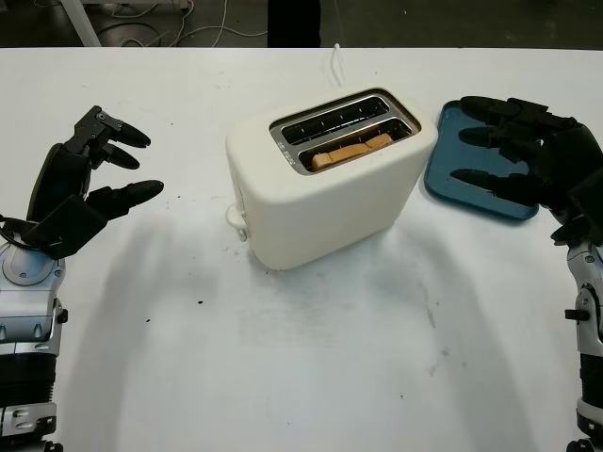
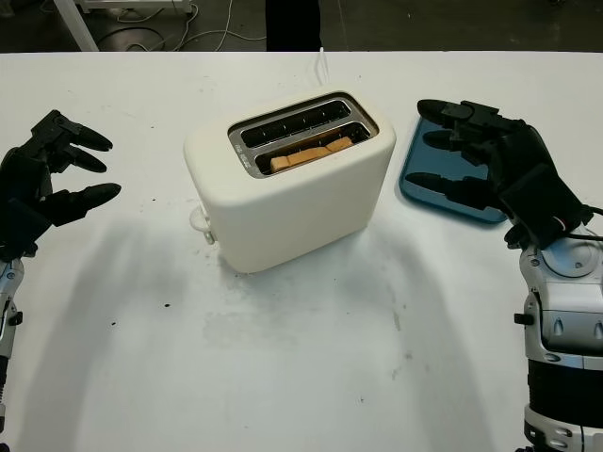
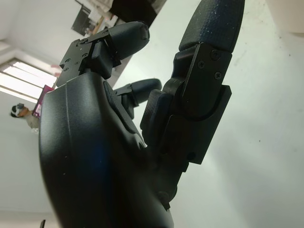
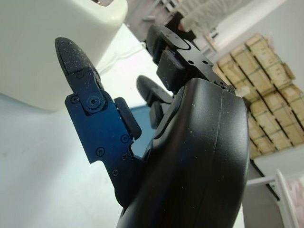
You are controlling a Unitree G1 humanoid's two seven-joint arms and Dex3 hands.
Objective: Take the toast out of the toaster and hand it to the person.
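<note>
A cream two-slot toaster (image 1: 325, 184) stands mid-table, turned at an angle. A slice of brown toast (image 1: 350, 151) sits in its nearer slot, its top edge just below the rim; the far slot holds nothing I can see. My left hand (image 1: 111, 165) hovers open to the toaster's left, well apart from it. My right hand (image 1: 499, 151) is open on the toaster's right, above a blue tray (image 1: 443, 169). The toaster's cream wall (image 4: 42, 52) appears beside my right fingers (image 4: 78, 71) in the right wrist view.
The blue tray (image 2: 419, 188) lies flat on the white table (image 1: 311, 348) right of the toaster. A white cord (image 1: 334, 61) runs from the toaster toward the table's far edge. Dark floor with cables lies beyond that edge.
</note>
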